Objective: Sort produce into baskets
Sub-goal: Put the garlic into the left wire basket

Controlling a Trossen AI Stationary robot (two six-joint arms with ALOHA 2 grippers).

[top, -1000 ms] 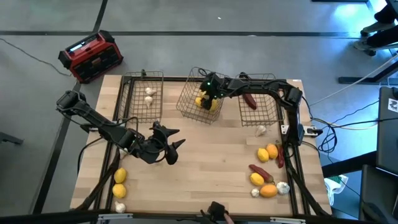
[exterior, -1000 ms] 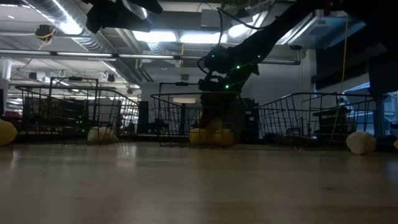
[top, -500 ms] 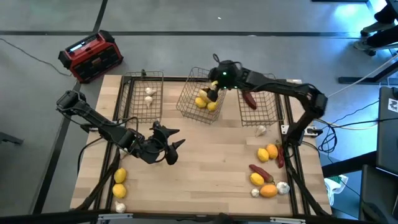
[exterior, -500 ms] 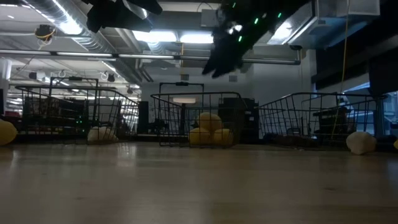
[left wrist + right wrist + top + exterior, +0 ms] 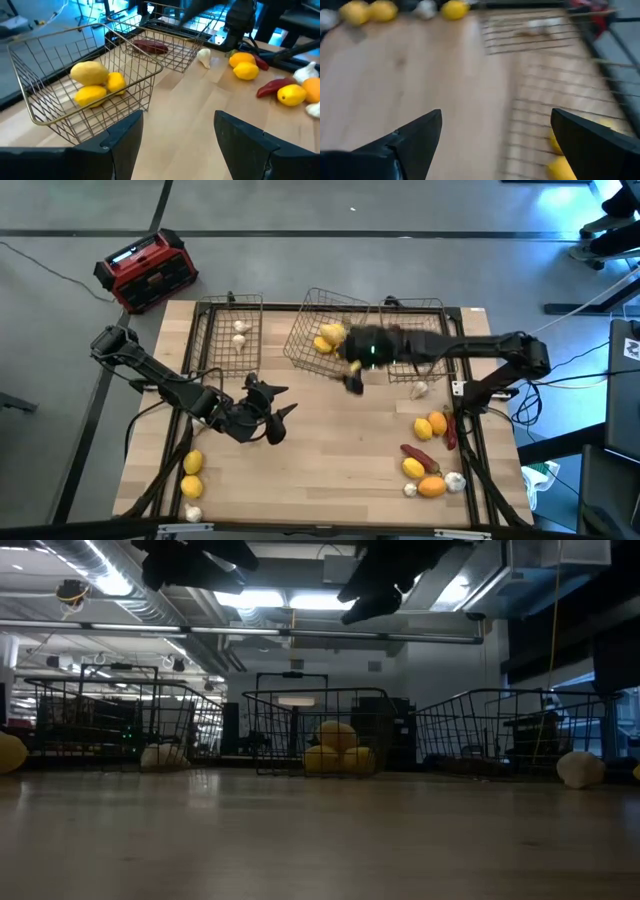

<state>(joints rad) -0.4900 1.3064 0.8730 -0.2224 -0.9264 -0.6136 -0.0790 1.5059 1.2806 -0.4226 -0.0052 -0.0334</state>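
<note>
Far left of the table, two yellow lemons (image 5: 192, 476) and a small white bulb (image 5: 192, 513) sit loose near the front edge, not yet sorted. My left gripper (image 5: 277, 417) hangs over bare wood mid-table, its fingers apart with nothing between them; I read it as parked, waiting its turn. Behind it, the left basket (image 5: 215, 340), thin dark wire mesh with an open top, holds white bulbs (image 5: 240, 332), papery and knobbly, so that looks to me like the bulb bin.

Middle basket (image 5: 31, 114) sits skewed but upright on the boards. Inside it lie three lemons (image 5: 90, 73), smooth waxy ovals piled against each other.

My right gripper (image 5: 353, 378) hovers just in front of that middle basket, fingers spread wide and empty, blurred in the overhead view. Its wrist camera looks down on plain pale wood grain and mesh.

Right basket (image 5: 440, 367) carries one dark red elongated piece (image 5: 149, 47), glossy and tapered. A white bulb (image 5: 419, 390) lies just outside its front wall. Further right, the unsorted cluster (image 5: 430, 458): lemons, orange rounds, red pieces, bulbs, close together near the table's edge. I judge that's where the right arm goes next.
</note>
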